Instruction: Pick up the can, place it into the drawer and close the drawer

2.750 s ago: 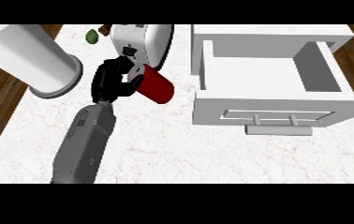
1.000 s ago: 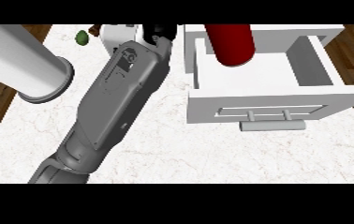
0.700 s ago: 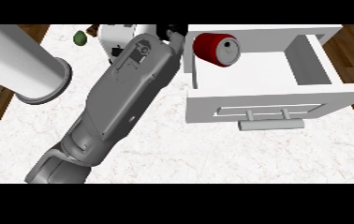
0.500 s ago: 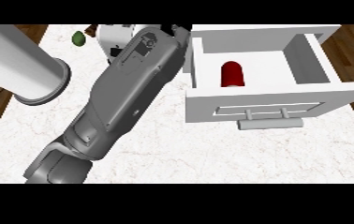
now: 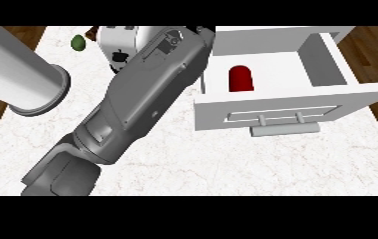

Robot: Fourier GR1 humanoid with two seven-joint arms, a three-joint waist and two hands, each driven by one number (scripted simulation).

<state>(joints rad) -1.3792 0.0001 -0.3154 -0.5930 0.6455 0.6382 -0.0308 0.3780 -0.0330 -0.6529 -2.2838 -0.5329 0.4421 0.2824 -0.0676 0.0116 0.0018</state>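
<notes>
Left hand (image 5: 201, 32) mostly hidden, near open drawer (image 5: 277, 100) edge; can (image 5: 241, 78) inside.

White marble counter (image 5: 221, 168) w/ brown wood floor (image 5: 365, 45) at edges.

White marbled bench under a steep downward look

The bench (image 5: 221, 168) had a pale, faintly veined top, with dark wood showing beyond it at the upper left and right edges. A white drawer (image 5: 280, 110) stood open on its right part, front panel and handle facing the near side, and a red can (image 5: 241, 79) lay inside on the drawer's floor, near the left wall. At the left, a large pale cylinder (image 5: 29, 85) rested on the top. Towards the far edge sat a white rounded object (image 5: 122, 45), partly hidden by a grey forearm, with a small green thing (image 5: 77, 43) just beside it on the left.
</notes>
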